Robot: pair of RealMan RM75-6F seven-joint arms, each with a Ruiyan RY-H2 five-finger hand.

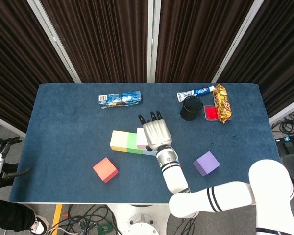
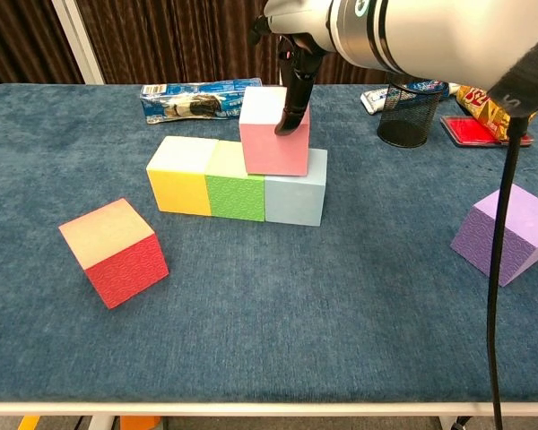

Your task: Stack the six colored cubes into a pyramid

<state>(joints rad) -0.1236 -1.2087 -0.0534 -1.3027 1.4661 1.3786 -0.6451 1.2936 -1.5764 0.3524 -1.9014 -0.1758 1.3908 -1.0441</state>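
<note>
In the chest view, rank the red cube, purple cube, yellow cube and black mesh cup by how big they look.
1. red cube
2. purple cube, cut off by the frame edge, so its place is unsure
3. yellow cube
4. black mesh cup

The red cube is nearest the camera, so true sizes may match.

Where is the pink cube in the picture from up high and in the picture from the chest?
Head view: the pink cube is near the middle of the table, mostly hidden under the right hand, on top of the cube row.
Chest view: the pink cube is upper middle, sitting on the green cube and the blue cube.
Shared landmark: the yellow cube at the left end of the row.
</note>
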